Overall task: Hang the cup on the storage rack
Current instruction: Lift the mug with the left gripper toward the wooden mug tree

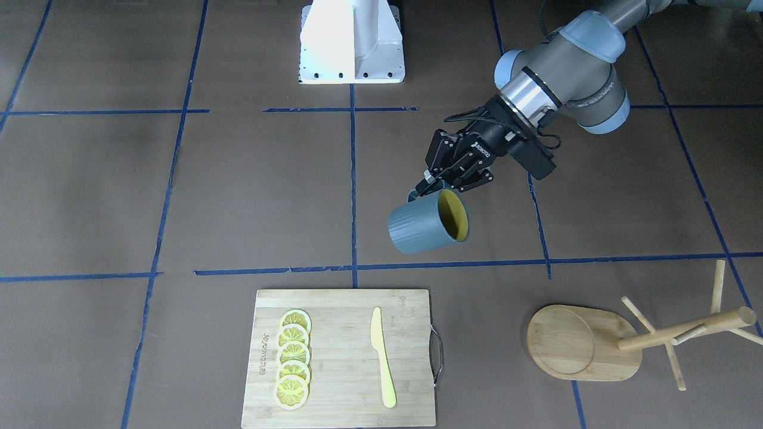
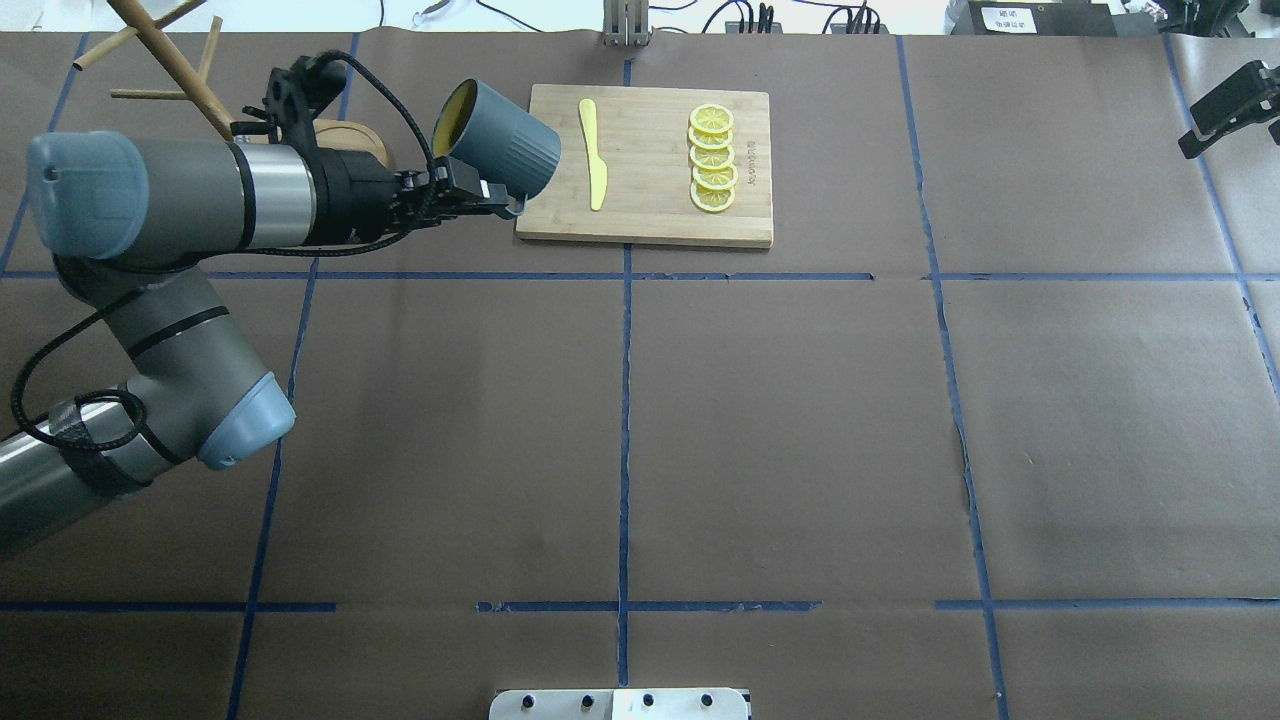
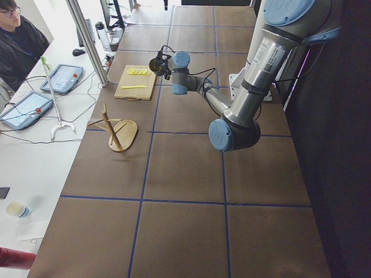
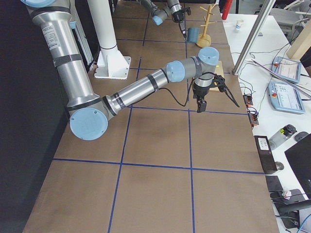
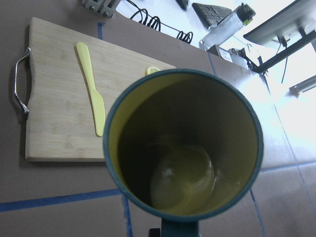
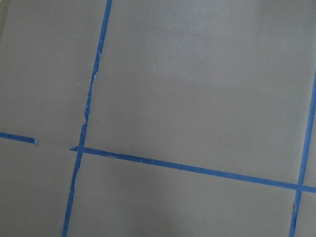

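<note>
My left gripper (image 1: 430,186) is shut on the loop handle of the dark teal cup (image 1: 420,229) and holds it above the table, tipped on its side. In the overhead view the cup (image 2: 510,150) hangs over the cutting board's left edge, its yellow mouth turned towards the rack. The left wrist view looks straight into the cup (image 5: 182,143). The bamboo storage rack (image 1: 572,342) stands upright on its oval base, its pegs bare, at the far left in the overhead view (image 2: 170,70). My right gripper (image 2: 1230,105) is far off at the far right edge, open and empty.
A bamboo cutting board (image 1: 346,310) with a metal handle lies at the table's far edge, bearing a yellow knife (image 1: 381,357) and a row of lemon slices (image 1: 293,357). The robot's base plate (image 1: 351,42) sits at the near middle. Blue tape lines cross the brown table.
</note>
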Tool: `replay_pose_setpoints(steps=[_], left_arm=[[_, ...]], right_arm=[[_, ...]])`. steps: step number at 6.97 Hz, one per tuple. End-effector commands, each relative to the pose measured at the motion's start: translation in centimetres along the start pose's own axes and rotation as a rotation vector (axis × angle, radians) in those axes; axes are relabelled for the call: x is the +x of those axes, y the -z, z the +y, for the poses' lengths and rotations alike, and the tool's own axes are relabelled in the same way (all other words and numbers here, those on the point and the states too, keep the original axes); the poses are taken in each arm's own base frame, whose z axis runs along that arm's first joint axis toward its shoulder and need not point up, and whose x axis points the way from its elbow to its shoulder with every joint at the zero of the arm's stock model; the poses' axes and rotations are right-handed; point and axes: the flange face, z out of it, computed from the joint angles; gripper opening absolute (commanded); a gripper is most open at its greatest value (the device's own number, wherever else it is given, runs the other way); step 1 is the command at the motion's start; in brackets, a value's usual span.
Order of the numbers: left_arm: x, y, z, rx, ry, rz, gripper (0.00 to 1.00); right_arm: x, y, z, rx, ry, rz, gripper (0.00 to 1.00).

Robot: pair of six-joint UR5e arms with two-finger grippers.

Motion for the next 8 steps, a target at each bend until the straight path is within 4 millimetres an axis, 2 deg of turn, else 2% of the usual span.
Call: replay_pose_setpoints(steps=[1, 3, 5, 6, 8], left_arm=[[-1.6, 2.7, -6.5, 0.116, 0.085, -0.018, 0.00], [-2.8, 2.4, -9.1, 0.263, 0.219, -0.006, 0.00], [-4.4, 0.3, -12.2, 0.376, 0.300, 0.006, 0.00], [-5.6, 0.1, -14.1, 0.402, 0.319, -0.004, 0.00], [-7.9, -0.6, -15.8, 0.417, 0.464, 0.049, 0.00]], right_arm=[[0.1, 0.3, 0.1, 0.005, 0.000, -0.001, 1.00], [0.0, 0.6, 0.0, 0.012, 0.003, -0.002, 1.00], [0.0, 1.0, -0.1, 0.018, 0.003, -0.002, 1.00], [-0.1, 1.0, -0.1, 0.019, 0.004, -0.002, 1.00], [-0.1, 1.1, -0.2, 0.021, 0.005, 0.001, 1.00]])
